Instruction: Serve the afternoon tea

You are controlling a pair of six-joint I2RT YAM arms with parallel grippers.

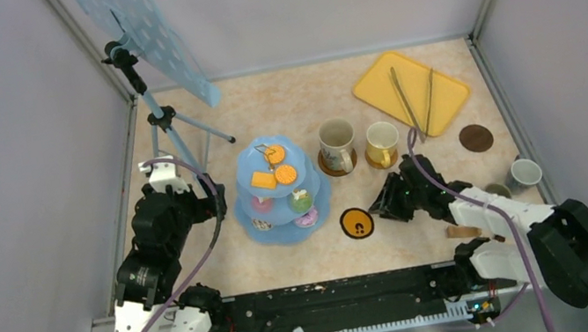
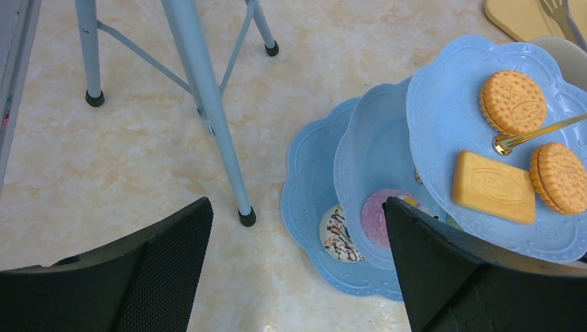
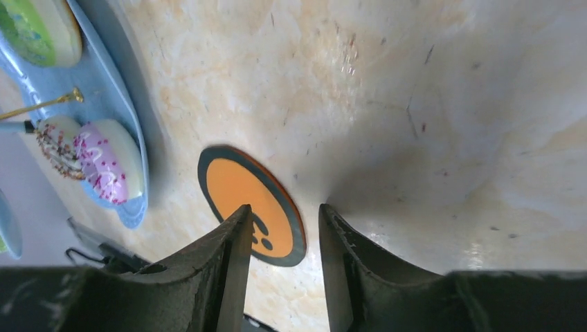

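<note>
Marbled beige tabletop (image 1: 288, 95) carried the orange coaster (image 1: 357, 224) lying flat, just right of the blue tiered stand (image 1: 284, 237) and apart from any mug. The right pincer (image 1: 387, 202) hung low at its edge, partly open and empty. So thin a disc probably wanted one fingertip tipped under the rim before closing.

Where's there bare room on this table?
Bare: the back middle between tripod and yellow tray, and the near strip by the tiered stand. Crowded: the right side, around the beige mug, yellow mug, orange coaster and right gripper.
</note>
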